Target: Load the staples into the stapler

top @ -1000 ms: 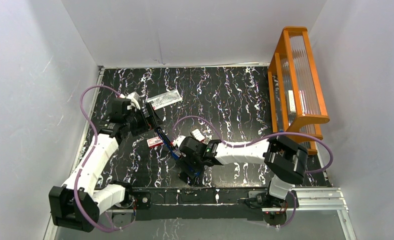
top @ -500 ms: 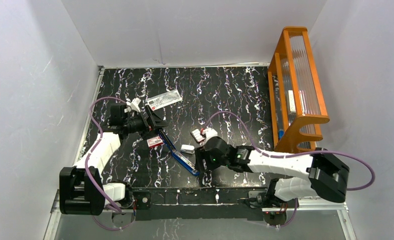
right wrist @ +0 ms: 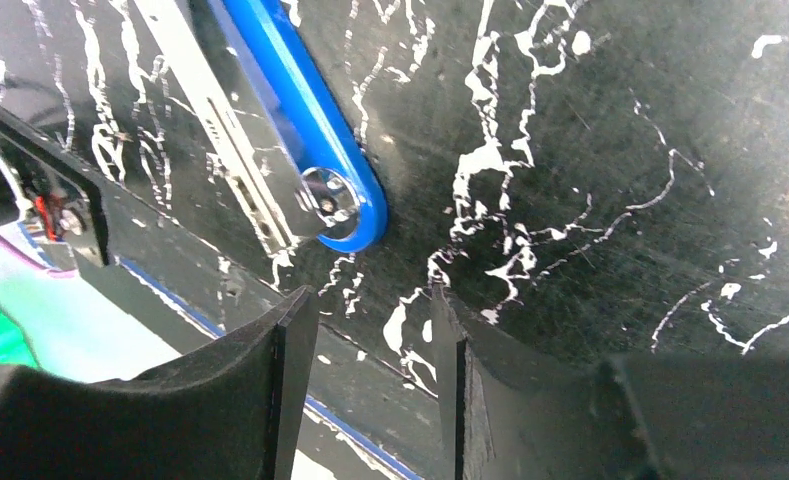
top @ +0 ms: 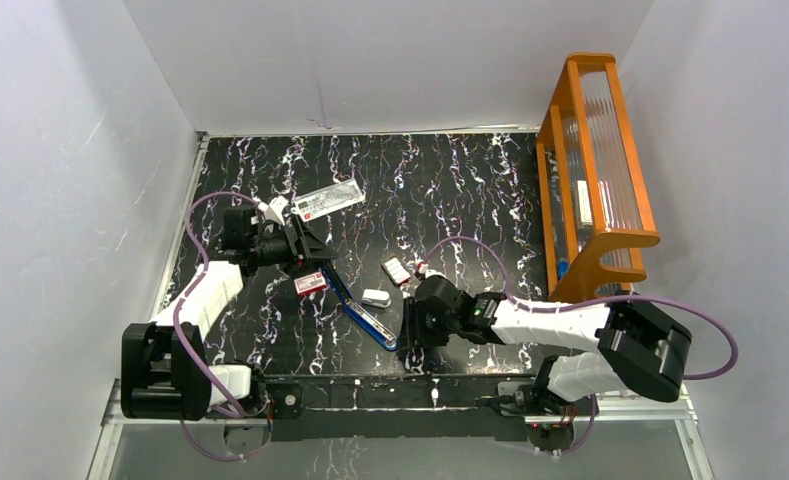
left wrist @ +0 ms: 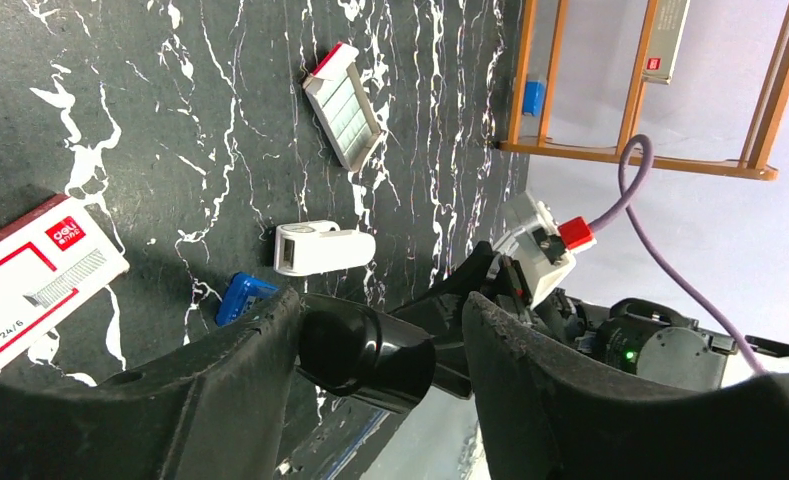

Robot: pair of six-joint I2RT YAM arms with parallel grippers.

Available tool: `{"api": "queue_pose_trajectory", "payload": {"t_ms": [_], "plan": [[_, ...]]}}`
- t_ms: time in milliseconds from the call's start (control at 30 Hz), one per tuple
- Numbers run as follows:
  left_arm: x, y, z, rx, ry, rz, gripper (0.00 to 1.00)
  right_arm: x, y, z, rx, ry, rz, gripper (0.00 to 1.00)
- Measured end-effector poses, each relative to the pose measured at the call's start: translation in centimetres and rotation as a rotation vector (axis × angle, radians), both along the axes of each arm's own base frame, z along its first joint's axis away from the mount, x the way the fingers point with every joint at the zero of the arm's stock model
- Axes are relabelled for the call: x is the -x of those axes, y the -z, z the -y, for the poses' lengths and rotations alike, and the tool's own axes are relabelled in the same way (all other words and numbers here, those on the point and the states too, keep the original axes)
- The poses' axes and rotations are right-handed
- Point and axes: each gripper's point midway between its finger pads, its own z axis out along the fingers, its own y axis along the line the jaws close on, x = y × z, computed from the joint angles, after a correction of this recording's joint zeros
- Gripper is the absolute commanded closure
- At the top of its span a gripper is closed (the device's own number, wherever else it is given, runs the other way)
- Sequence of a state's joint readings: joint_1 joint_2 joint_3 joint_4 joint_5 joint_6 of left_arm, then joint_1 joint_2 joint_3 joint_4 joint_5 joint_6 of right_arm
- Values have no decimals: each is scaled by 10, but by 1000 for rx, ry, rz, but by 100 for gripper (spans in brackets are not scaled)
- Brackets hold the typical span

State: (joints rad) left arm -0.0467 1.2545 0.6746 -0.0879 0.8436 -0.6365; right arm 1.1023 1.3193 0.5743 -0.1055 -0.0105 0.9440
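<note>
Black marbled tabletop point(top: 470, 200), two arms, stapler job. Staples not yet loaded.

Left gripper point(top: 312, 250): sits at the far-left end of the stapler point(top: 362, 312). Wrist view shows a rounded black part between its jaws. One finger looks to be against it, the other side is unclear, so I cannot tell whether it is clamped.

Red-and-white sleeve point(top: 310, 283): flat on the table, just left of the stapler.

Stapler: opened out flat, running diagonally from the left gripper to near right, silver rail point(right wrist: 220, 130) exposed beside the blue arm.

Small white piece point(top: 375, 298): loose, just right of the stapler's middle.

Tray of staples point(top: 397, 270): farther right, strips in it, apart from the stapler.

Right gripper point(right wrist: 372, 298): jaws apart, nothing between them, hanging just right of the stapler's blue near tip.

Orange rack point(top: 595, 170): far right, not involved.

Risks, as I judge them:
- a grip on the rounded black end may slip, and the stapler would pivot into the sleeve
- right fingers closing on a tip lying flat could scrape the table and shove it instead of pinning it
- a shifted rail means misaligned staples; a thin strip may break
</note>
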Motion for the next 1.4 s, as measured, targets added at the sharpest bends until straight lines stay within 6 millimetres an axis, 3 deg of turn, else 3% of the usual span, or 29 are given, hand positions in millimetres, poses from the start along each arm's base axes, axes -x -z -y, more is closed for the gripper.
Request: {"api": "queue_pose_trajectory", "payload": {"t_ms": [133,367,467,800,1000,1167,1400], "plan": [[3,-1,1,12,9,-8,42,-7,-15,-11,-32,-24,35,47],[11,-13,7,61,2,-54,41,-37,-72,-49,-123,-107,220,40],[15,-18,10,76,6,-62,40,-45,-81,-59,-125,-133,263,36],[37,-12,24,118,43,-158,41,-50,-88,-68,-125,-227,338,30],[51,-4,29,123,60,-204,41,-41,-92,-73,-189,-264,330,38],[52,-2,29,115,57,-205,41,-28,-85,-60,-200,-251,283,39],[50,8,28,73,37,-198,38,-12,-74,-34,-160,-244,228,33]]}}
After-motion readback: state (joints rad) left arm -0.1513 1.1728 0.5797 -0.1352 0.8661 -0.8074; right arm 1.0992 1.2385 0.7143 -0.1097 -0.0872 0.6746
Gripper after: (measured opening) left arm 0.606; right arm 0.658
